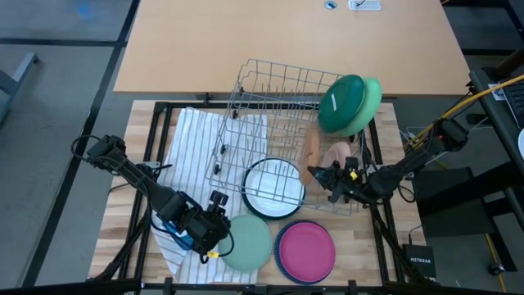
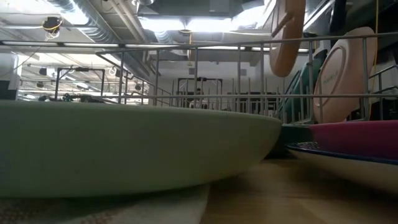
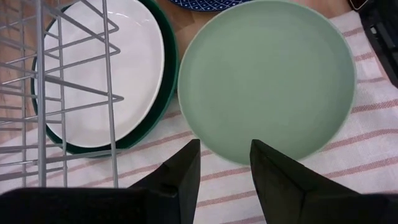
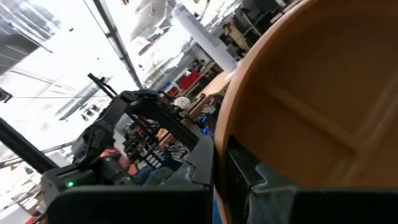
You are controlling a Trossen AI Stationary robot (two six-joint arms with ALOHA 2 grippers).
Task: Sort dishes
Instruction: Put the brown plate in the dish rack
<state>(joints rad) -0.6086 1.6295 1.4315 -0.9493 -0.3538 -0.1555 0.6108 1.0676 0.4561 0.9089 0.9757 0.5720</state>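
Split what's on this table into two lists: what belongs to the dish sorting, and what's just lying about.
Job:
- sage plate, left gripper open at its rim
- tan plate, gripped by the right gripper
- white plate on a dark green plate
- magenta plate
- green dishes in the wire rack

Lying about:
- striped towel

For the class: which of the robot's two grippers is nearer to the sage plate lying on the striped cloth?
Left. The left gripper sits at the edge of the sage plate, jaws open. The right gripper is across the rack, shut on a tan plate.
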